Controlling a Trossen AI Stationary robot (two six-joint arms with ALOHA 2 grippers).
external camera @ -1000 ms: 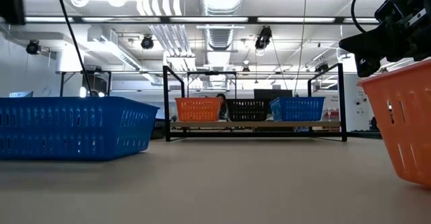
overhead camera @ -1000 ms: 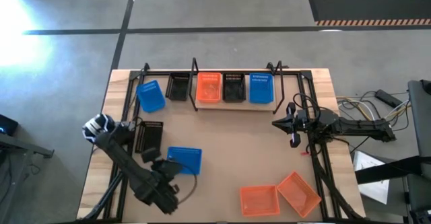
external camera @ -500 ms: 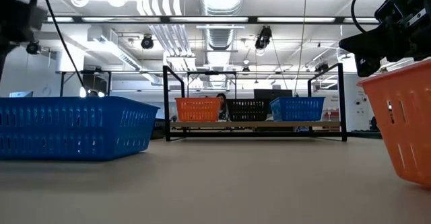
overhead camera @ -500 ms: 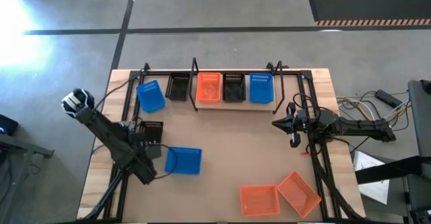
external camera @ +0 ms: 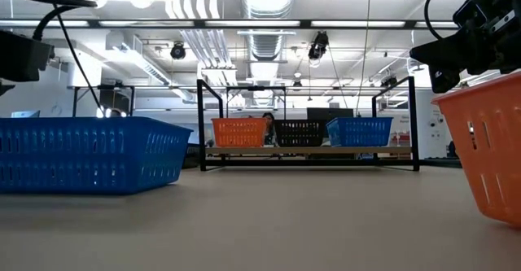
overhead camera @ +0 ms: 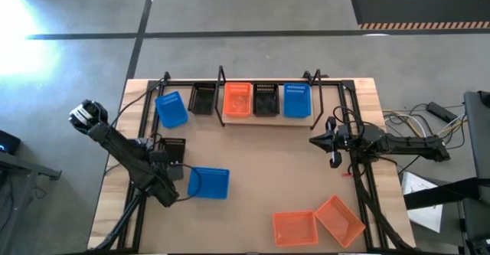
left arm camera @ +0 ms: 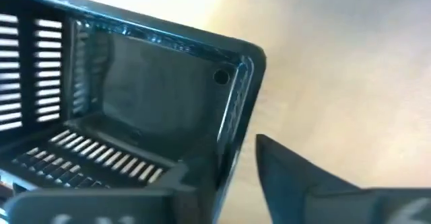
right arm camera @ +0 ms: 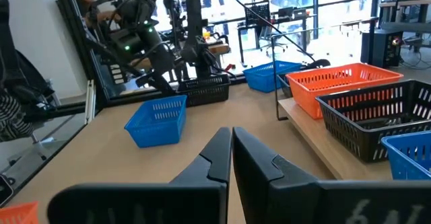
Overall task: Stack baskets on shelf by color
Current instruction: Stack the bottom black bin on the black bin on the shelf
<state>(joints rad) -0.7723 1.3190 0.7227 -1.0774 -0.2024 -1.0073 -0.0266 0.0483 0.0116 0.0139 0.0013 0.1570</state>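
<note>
Because its fingers straddle one wall of the loose black basket (left arm camera: pixel 135 116) at nine o'clock, the left gripper (left arm camera: pixel 229 173) looks narrowed for lifting it, while the right gripper (right arm camera: pixel 231 158) waits shut at three o'clock.

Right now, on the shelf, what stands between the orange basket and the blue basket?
A black basket stands between the orange basket and the blue basket on the shelf. The high view shows it; the low view agrees.
</note>
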